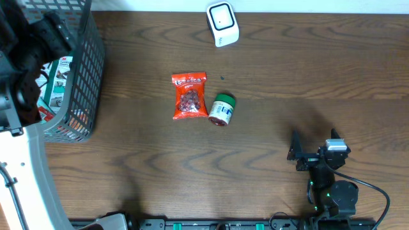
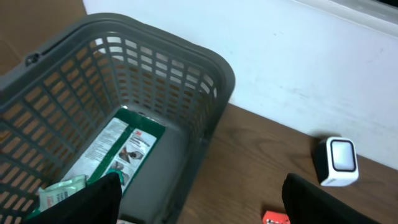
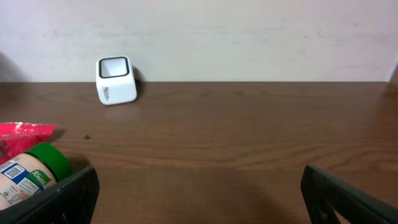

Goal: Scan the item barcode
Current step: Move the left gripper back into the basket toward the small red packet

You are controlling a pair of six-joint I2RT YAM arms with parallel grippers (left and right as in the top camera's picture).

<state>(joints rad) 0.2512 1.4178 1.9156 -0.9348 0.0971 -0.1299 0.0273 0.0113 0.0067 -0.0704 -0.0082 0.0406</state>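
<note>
Left hand (image 2: 202, 186) above the basket (image 2: 214, 87) and right hand (image 3: 199, 177) gape empty, jar (image 1: 222, 109) and snack pouch (image 1: 189, 96) awaiting the scanner (image 1: 222, 23).

Mid table (image 1: 287, 76): pouch (image 1: 190, 96) and jar (image 1: 222, 109) lie just beside each other with no usable gap between them, and bare wood lies on every other side of the pair. Far edge: scanner (image 1: 222, 24) stands well apart from both, leaving an open lane of wood between it and them. Left end: basket (image 1: 89, 70) blocks the way with tall mesh walls, open at the top only, and packets (image 2: 118, 149) cover part of its floor.
</note>
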